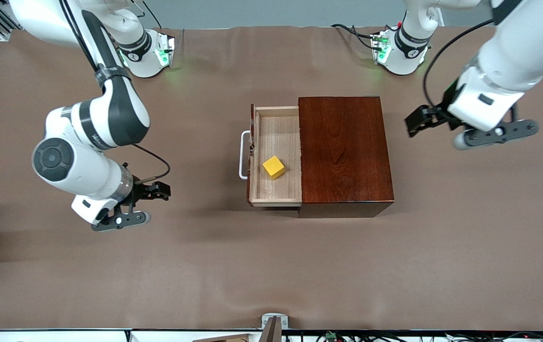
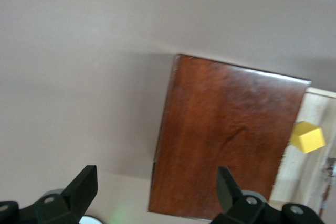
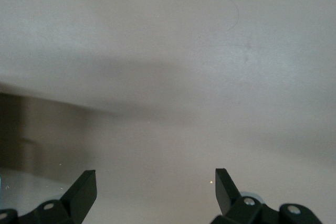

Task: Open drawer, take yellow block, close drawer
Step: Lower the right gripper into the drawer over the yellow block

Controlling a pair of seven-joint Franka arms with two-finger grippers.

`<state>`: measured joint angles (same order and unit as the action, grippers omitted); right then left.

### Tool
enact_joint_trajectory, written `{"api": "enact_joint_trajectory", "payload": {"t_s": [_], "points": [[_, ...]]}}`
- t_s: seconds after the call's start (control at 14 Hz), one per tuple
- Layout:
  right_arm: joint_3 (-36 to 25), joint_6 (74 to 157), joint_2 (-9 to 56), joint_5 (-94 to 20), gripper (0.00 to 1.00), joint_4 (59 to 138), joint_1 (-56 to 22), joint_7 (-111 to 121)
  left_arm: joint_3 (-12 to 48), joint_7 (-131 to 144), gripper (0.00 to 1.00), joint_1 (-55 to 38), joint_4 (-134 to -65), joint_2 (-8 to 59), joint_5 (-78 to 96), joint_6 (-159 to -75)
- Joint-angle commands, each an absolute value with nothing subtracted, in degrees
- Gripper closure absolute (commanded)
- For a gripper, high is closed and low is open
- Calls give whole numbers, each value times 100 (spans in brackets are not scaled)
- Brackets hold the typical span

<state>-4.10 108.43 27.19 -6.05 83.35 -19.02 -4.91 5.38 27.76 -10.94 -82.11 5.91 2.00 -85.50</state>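
Your drawer point(image 1: 276, 156) stands pulled out of the box point(image 1: 345, 154), the yellow block point(image 1: 273, 167) inside. Both the left gripper point(image 1: 423, 121) and right gripper point(image 1: 155, 192) hang over bare table point(image 1: 271, 266), fingers spread, empty.

High front camera; two downward wrist cameras.

Both arms had glossy white shells with dark grey to black joint bands and caps; the right arm's elbow cap was a round dark disc. A black cable ran along each arm, the right one strapped with a black band. Bases were white and rounded, each with a black ring, a small mark and green lights. The right gripper point(image 1: 153, 191) and the left gripper point(image 1: 418, 121) were matt black, on white wrist blocks; black flanges carried pale screws. Fingers point(image 3: 84, 187) black, blunt, wedge-shaped
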Motion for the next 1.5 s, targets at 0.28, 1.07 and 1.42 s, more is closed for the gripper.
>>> {"api": "enact_joint_trajectory", "payload": {"t_s": [0.28, 1.07, 1.42], "points": [[-439, 10784, 2751, -694, 0, 8183, -2337, -2967, 580, 1364, 0, -221, -8947, 114, 272, -8956], [-439, 10784, 2777, -694, 0, 8200, -3532, -7292, 492, 193, 0, 61, -8965, 123, 264, -9290], [-439, 10828, 2953, -765, 0, 8183, -4200, -9085, 518, 220, 0, 44, -8965, 167, 264, -9308]]}}
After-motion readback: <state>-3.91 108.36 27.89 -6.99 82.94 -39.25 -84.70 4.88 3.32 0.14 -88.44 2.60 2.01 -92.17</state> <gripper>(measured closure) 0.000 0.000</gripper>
